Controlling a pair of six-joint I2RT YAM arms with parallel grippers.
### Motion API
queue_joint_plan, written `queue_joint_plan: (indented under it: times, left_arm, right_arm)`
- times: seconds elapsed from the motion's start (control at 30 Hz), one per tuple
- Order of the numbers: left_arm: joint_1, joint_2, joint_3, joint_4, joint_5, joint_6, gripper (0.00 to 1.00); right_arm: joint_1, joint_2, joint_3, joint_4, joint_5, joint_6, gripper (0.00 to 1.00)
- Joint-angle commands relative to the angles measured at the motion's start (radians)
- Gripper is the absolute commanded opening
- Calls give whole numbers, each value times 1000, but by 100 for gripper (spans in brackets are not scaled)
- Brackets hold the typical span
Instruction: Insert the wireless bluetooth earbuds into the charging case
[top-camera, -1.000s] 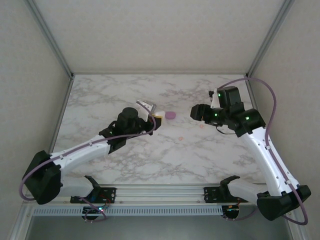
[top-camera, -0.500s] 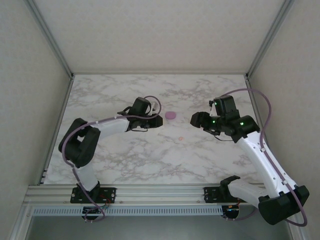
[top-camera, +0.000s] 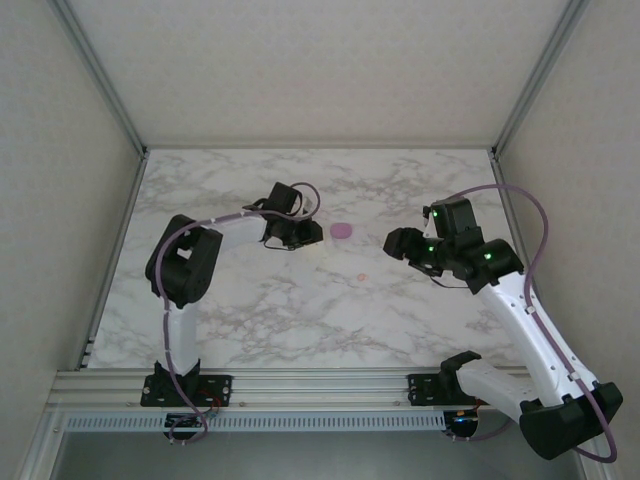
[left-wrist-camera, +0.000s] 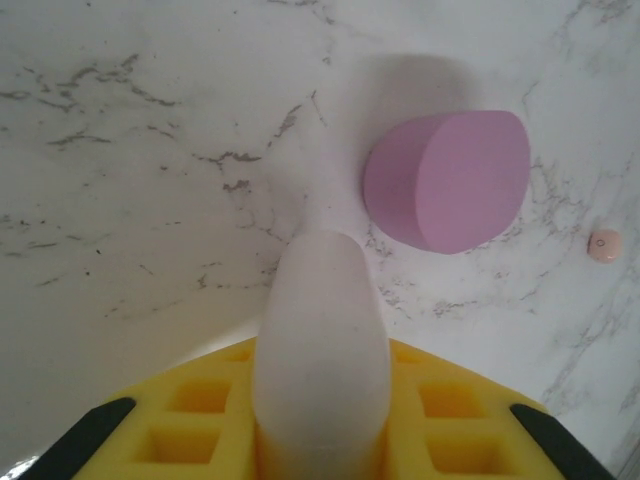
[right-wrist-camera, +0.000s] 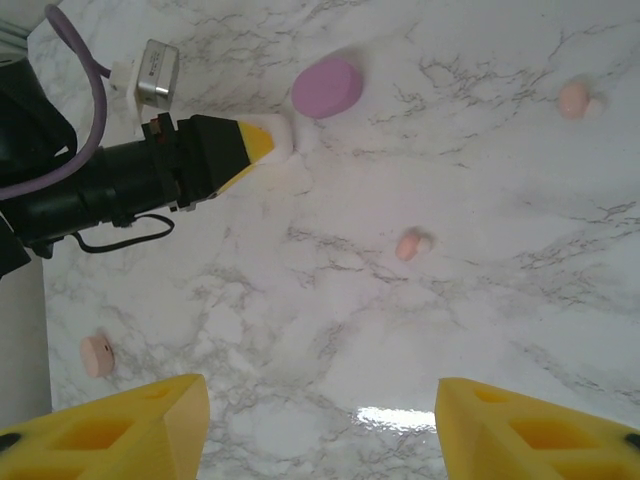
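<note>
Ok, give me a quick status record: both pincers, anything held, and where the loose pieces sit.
left pincer: shut on a white rounded piece, low over the marble table
right pincer: open, nothing between its fingers
purple piece: on the table just past the white rounded piece, not touching it
near peach bud: loose on the table, ungripped
far peach bud: loose, well apart from the near one
peach disc: flat on the table, alone
</note>
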Motion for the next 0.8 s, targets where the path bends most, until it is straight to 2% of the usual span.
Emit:
queue_joint_plan:
  times: [0.0, 0.17, 0.3, 0.53, 0.57, 0.67, 0.77]
  left_arm:
    - [8, 17, 54, -98, 3, 37, 19]
    - [16, 43, 92, -157, -8, 65, 27]
    - [18, 36, 97, -195, -78, 80, 38]
    - [22, 5, 118, -273, -154, 124, 49]
    - [22, -7, 122, -291, -171, 134, 55]
    - [22, -79, 100, -332, -229, 156, 59]
    - [24, -210, 24, -353, -324, 159, 67]
  right_arm:
    - [-6, -18, -20, 5, 12, 8, 62]
    - [-6, -16, -30, 15, 12, 14, 62]
    - [-5, -10, -27, 13, 12, 10, 62]
    - [-6, -9, -27, 16, 14, 3, 62]
    - [-6, -9, -30, 21, 14, 2, 63]
    - [-6, -6, -44, 54, 18, -7, 64]
    - [-6, -5, -67, 104, 25, -20, 66]
